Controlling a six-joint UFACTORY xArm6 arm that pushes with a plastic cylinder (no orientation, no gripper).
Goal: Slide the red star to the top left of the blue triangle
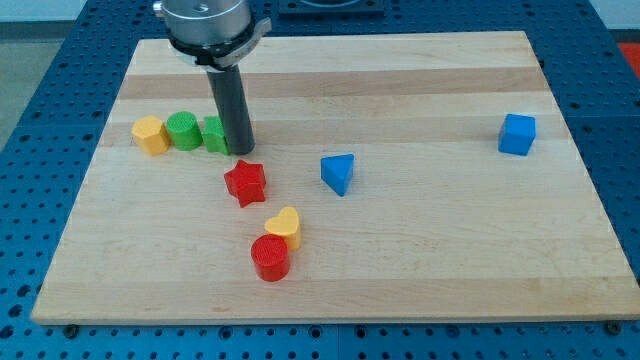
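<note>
Eight blocks are seen on the wooden board (pixel 420 260); the red star (pixel 245 183) lies left of the blue triangle (pixel 339 172), apart from it. My tip (pixel 241 150) is set just behind the star, beside a green block (pixel 214 135); no jaws are fitted to the rod.

Yellow block (pixel 150 134), green cylinder (pixel 183 130), green block (pixel 214 135) in row; yellow heart (pixel 285 227) touching red cylinder (pixel 270 258); blue cube (pixel 517 134) apart.
</note>
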